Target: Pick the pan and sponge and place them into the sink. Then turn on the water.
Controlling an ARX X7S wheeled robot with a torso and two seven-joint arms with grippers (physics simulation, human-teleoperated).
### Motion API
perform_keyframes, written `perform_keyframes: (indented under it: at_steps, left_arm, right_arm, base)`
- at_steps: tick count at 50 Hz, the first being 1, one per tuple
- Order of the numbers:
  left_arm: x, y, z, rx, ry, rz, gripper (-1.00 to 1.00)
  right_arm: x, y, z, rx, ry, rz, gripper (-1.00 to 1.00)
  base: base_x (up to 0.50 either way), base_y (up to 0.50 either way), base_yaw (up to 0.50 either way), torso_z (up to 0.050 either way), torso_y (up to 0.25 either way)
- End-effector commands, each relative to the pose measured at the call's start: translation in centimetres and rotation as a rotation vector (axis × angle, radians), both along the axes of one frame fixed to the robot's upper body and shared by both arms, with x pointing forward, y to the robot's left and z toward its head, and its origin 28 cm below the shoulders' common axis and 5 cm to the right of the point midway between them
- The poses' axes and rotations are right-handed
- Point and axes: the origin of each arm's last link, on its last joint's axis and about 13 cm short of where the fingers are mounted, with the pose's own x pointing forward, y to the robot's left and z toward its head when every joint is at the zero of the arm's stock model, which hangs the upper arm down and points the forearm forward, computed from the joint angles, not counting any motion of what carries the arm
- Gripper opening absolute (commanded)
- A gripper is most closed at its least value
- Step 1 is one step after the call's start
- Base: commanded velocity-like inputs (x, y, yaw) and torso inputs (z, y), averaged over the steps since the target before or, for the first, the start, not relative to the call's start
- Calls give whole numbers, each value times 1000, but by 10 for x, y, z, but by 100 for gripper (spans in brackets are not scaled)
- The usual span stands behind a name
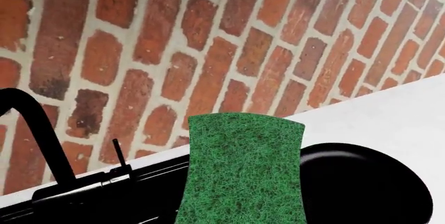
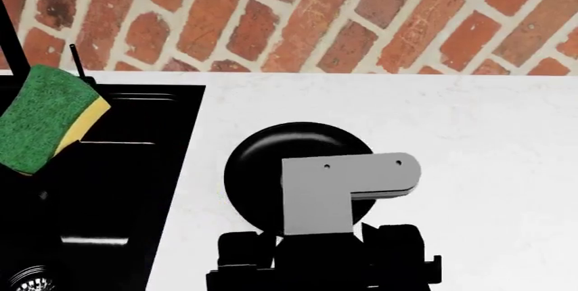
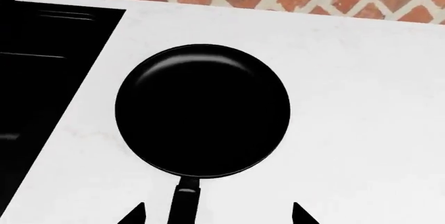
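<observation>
The sponge (image 2: pixel 45 125), green top over yellow foam, hangs tilted above the black sink (image 2: pixel 135 169). In the left wrist view the sponge (image 1: pixel 240 174) sticks out from my left gripper, whose fingers are hidden behind it. The black pan (image 3: pixel 201 109) lies flat on the white counter to the right of the sink. Its handle (image 3: pixel 182 203) points toward my right gripper (image 3: pixel 217 216), which is open with a fingertip on each side of the handle, not touching it. In the head view my right arm (image 2: pixel 334 189) covers part of the pan (image 2: pixel 271 145). No water stream shows.
The black faucet (image 1: pixel 35 130) with its thin lever (image 2: pixel 80 61) stands at the sink's back edge, in front of the brick wall (image 2: pixel 316 13). The round metal drain (image 2: pixel 27 279) lies in the basin floor. White counter (image 2: pixel 488 169) stretches to the right of the pan.
</observation>
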Motion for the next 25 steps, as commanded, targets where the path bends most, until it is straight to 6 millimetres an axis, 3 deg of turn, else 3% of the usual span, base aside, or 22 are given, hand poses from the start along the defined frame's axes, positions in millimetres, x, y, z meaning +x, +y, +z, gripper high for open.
perform_keyframes:
  at_steps: [1,9,20,25]
  left_arm:
    - [8,-9,-7,-7,11,25,-100]
    - [-1,7,-8,-14,17,33,-100]
    - [6,-4,-12,-15,22,34,-100]
    - [1,5,-12,-18,25,37,-100]
  right_arm:
    - [13,10,-9,35,57,-17,100]
    - [29,12,-21,79,111,-21,100]
    - [40,13,-31,95,141,-30,100]
    - [42,15,-36,116,161,-27,100]
  base:
    - [0,0,0,0,0]
    - [0,0,0,0,0]
    - [0,0,0,0,0]
    - [0,0,0,0,0]
